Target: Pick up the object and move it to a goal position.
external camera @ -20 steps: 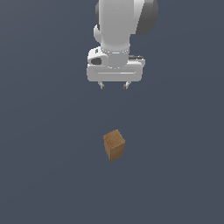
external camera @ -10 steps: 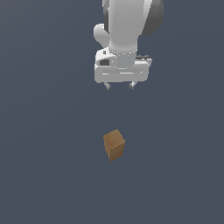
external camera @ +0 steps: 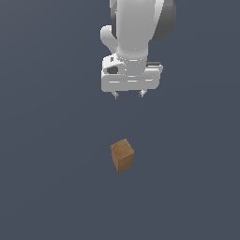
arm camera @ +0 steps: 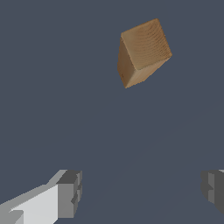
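The brown wood-grain block (external camera: pixel 122 155) stands on end on the dark grey floor, low in the middle of the exterior view, and looks cube-like from here. It also shows in the wrist view (arm camera: pixel 142 52), apart from the fingers. My white gripper (external camera: pixel 128 94) hangs well above and behind the block, pointing down. Its two fingertips (arm camera: pixel 70 192) stand wide apart and hold nothing.
The white arm (external camera: pixel 136 28) reaches down from the top of the exterior view. The dark grey floor (external camera: pixel 51 187) spreads all around the block.
The gripper has moved toward the exterior view's right and a little lower, nearer to above the block. The block has not moved. The fingers stay open.
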Available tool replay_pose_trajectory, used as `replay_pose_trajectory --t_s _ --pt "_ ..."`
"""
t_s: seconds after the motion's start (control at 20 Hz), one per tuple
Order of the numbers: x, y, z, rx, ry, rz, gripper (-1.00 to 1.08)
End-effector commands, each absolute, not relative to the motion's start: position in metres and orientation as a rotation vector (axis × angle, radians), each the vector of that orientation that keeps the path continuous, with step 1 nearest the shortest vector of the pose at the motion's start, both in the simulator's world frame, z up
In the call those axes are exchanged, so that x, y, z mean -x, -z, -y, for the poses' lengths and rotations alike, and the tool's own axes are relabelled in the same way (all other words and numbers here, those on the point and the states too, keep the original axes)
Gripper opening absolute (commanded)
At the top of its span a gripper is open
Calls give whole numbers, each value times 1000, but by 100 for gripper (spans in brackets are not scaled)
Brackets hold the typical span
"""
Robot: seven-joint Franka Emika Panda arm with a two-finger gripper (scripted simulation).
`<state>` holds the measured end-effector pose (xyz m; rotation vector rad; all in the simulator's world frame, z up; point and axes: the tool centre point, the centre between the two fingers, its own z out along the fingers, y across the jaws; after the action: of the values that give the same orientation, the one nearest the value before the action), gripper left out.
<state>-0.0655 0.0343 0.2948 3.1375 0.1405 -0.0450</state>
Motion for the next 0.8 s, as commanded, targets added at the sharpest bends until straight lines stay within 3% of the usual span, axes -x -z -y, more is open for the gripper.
replay_pose_trajectory --t_s 0.0,0.75 --pt "57 -292 -34 -3136 44 -168 100" --pt "-38 -245 -22 -3098 20 -510 100"
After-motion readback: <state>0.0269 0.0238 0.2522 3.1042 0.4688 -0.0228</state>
